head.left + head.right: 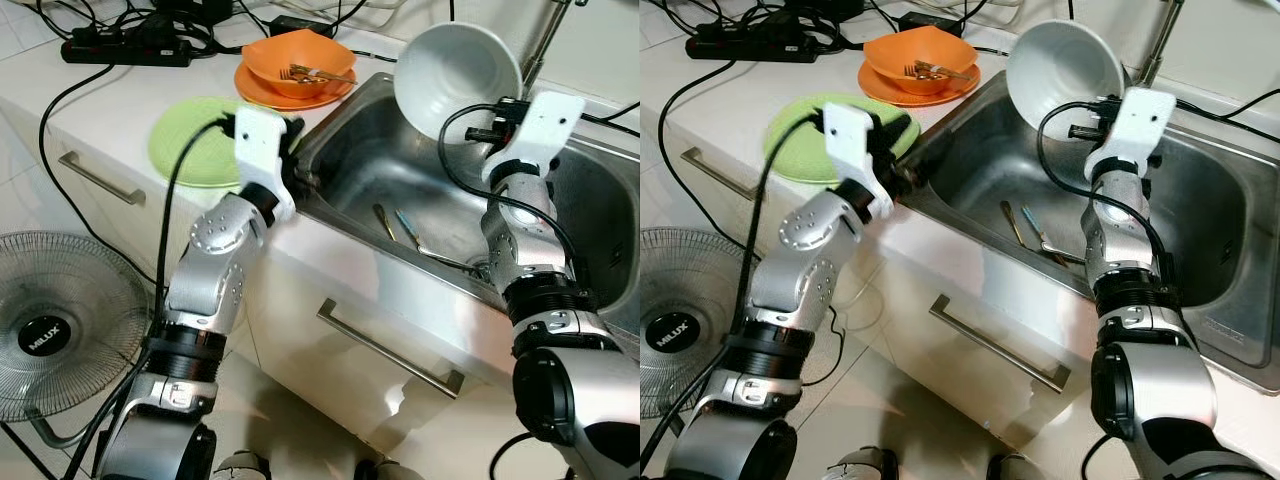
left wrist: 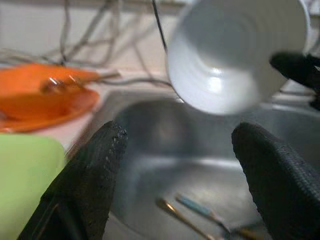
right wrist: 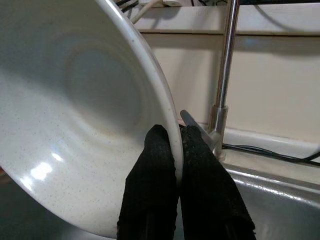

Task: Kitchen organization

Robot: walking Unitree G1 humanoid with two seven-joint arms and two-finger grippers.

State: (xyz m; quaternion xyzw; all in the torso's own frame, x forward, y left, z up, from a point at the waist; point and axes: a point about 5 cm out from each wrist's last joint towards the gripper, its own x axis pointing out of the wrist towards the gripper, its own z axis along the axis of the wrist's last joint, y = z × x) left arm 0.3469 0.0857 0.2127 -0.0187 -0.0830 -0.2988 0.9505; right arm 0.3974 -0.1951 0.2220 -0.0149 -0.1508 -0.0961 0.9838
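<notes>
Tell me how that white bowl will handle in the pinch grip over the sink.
The white bowl, pinched by its rim in the right gripper, looks rigid and glazed, so probably slippery. Held at one edge and tilted, it may swing or slip. It looks ceramic, so a drop into the sink could chip it.

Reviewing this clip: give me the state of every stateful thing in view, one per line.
white bowl: lifted over the sink, tipped on its side, pinched at the rim.
right gripper: shut on the bowl's rim.
left gripper: open, at the sink's edge.
orange bowl: upright on the orange plate, fork inside.
green plate: flat on the counter.
sink: utensils lying inside.
drawer: closed.
</notes>
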